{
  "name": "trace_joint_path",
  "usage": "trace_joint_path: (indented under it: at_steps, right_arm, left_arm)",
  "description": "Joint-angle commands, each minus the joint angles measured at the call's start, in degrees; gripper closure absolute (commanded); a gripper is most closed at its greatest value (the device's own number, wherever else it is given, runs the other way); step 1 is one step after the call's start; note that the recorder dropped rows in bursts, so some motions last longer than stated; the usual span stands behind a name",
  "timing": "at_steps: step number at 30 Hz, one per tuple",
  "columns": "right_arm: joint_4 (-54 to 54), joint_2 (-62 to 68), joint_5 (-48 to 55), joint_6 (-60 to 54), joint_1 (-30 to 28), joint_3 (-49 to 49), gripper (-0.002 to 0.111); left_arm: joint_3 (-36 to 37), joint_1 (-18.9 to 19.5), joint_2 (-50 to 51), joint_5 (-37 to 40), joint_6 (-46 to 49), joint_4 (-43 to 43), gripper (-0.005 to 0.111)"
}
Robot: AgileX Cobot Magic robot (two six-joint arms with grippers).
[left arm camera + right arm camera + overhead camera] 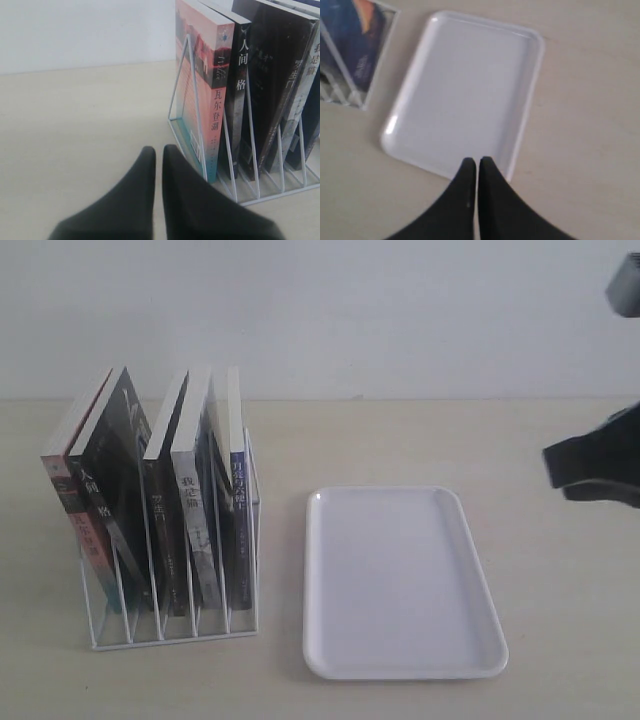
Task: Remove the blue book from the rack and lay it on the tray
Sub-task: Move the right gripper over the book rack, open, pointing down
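The white wire rack (175,639) stands on the left of the table with several upright books in it. The blue book (238,490) fills the slot nearest the tray, its narrow blue spine facing forward. In the right wrist view its deep blue cover (355,50) with the orange moon shows behind the rack wires. The white tray (400,580) lies flat and bare beside the rack. My right gripper (552,468) hangs shut above the table, to the right of the tray; its tips (478,161) point at the tray (465,90). My left gripper (159,150) is shut and holds nothing, beside the rack's outer end (280,193).
The other slots hold a pink-covered book (200,90), two black-spined books (110,490) and a grey-spined book (195,520). A pale wall runs along the table's back edge. Bare tabletop lies between my right gripper and the tray.
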Motion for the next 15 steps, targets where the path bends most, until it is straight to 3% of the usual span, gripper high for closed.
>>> trace_joint_path:
  at_steps: [1, 4, 7, 12, 15]
  right_arm:
    - [-8.00, 2.48, 0.39, 10.48, 14.97, -3.31, 0.107]
    - [-21.49, 7.25, 7.51, 20.86, 24.02, -9.08, 0.107]
    - [-29.30, 13.95, 17.06, 26.29, 28.89, -19.26, 0.107]
    - [-26.63, 24.58, 18.92, 26.17, 29.31, -35.38, 0.107]
    - [-26.63, 32.16, 22.61, 26.17, 29.31, -45.30, 0.097]
  left_arm:
    - [0.19, 0.20, -0.18, 0.04, -0.38, 0.00, 0.102]
    - [0.19, 0.20, -0.18, 0.04, -0.38, 0.00, 0.102]
    - [0.19, 0.20, -0.18, 0.04, -0.38, 0.00, 0.102]
    - [0.19, 0.20, -0.18, 0.04, -0.38, 0.00, 0.102]
    - [0.19, 0.20, -0.18, 0.04, -0.38, 0.00, 0.102]
